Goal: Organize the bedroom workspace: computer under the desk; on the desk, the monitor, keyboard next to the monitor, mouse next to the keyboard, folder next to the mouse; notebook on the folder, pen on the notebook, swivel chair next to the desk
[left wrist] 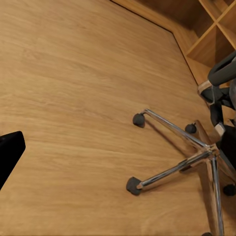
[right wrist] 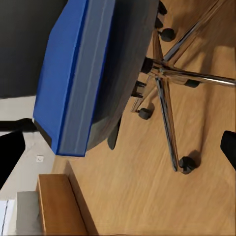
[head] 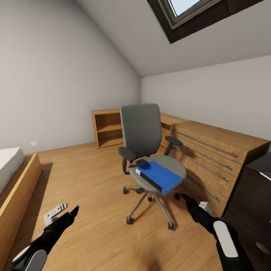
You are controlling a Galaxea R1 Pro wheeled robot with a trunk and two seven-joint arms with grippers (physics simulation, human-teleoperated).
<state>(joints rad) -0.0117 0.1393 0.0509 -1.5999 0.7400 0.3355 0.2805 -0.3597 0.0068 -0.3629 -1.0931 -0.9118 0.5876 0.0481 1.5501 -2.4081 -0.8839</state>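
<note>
We see the swivel chair (head: pixel 150 158) standing in the middle of the wooden floor (head: pixel 90 195), its grey seat carrying the blue folder (head: pixel 162 176) — the folder lies flat across the front right part of the seat, one corner reaching past the seat's edge. Behind the chair stands an open wooden shelf unit (head: pixel 107 128) against the wall, its compartments bare as far as we can make out. To the chair's right runs a low light-wood cabinet (head: pixel 210 158) with long metal rails, and at the far right edge a dark drawer unit (head: pixel 252 195) of the desk comes into the head view. A bed frame (head: pixel 19 188) sits at the left edge.

Our left gripper (head: pixel 69 212) reaches forward low over the floor, well apart from the chair, arm stretched out and pointing ahead; its fingers look spread, both dark, with nothing between them. In the left wrist view we look down on the chair's chrome star base (left wrist: pixel 191 162) and castors.

Our right gripper (head: pixel 192 201) is extended toward the chair base, just beside the cabinet and below the folder's level. We cannot tell how its jaws stand from the head view; in the right wrist view the dark fingertips (right wrist: pixel 228 147) show at opposite edges, apart, with the folder (right wrist: pixel 73 78) and seat ahead.
</note>
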